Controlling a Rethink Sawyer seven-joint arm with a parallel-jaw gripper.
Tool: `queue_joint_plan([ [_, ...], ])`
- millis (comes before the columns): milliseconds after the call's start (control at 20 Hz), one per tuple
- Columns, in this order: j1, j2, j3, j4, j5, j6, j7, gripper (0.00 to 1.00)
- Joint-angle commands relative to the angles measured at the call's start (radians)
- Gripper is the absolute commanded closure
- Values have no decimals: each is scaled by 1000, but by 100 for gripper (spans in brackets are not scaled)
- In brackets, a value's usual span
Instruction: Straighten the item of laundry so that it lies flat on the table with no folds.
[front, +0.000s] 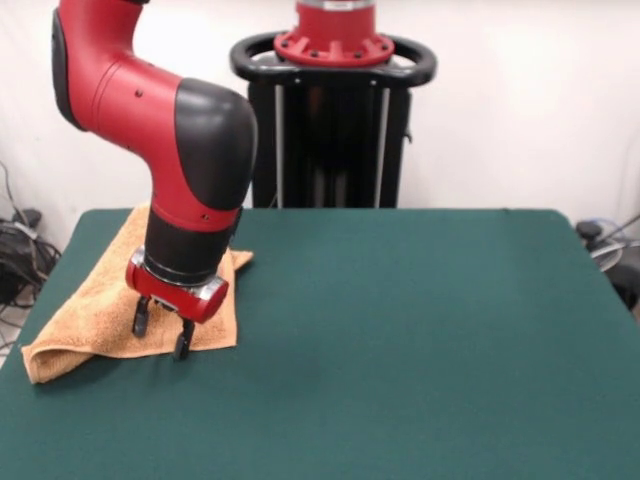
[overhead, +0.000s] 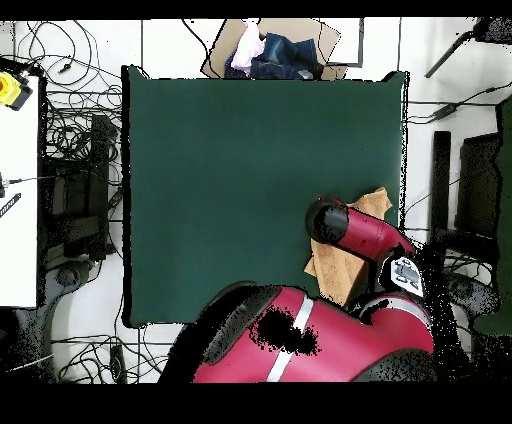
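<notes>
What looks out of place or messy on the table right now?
The towel is not flat: it lies bunched at one corner of the green table, with its near edge folded under and one corner poking out beside the arm. The open gripper is right over it, fingertips down at the cloth. Nothing else looks odd.

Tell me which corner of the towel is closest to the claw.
The towel's near right corner in the front view, just beside the open claw. The bulging left corner and the pointed corner by the arm lie farther off.
</notes>
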Motion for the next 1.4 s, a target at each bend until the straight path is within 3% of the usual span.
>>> queue_joint_plan([
  [50,1,72,78,116,-18,-45,169,0],
  [1200,26,91,55,128,-13,-115,187,0],
  [1250,36,96,45,119,-10,-92,175,100],
  [1400,44,99,36,120,-17,-111,172,100],
])
